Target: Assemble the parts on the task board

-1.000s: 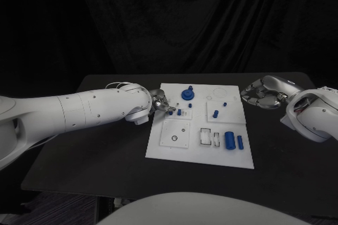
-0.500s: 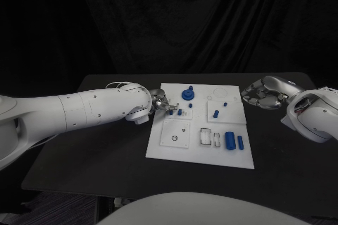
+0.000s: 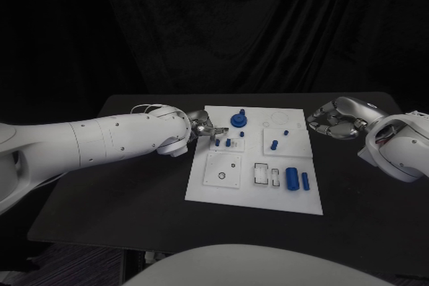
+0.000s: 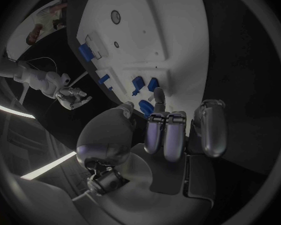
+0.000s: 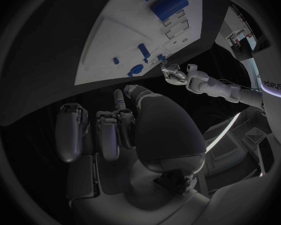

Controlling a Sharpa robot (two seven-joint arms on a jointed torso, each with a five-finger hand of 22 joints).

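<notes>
Task board (image 3: 253, 193) matt white plastic; parts (image 3: 291, 178) smooth blue; table (image 3: 134, 199) matt black

The black worktop (image 3: 116, 193) carries one thing directly: the white task board (image 3: 250, 198), a rectangular plate lying flat in the middle, a little nearer the far edge than the near one, its long sides running from far to near and slightly askew to the worktop's edges. Dark bare surface borders the board on all sides, widest toward the left edge and the near edge. The board's far short side lies close to the worktop's far edge; its near right corner points toward the near right corner of the worktop. The worktop's corners are rounded, and black curtain hangs behind its far edge
</notes>
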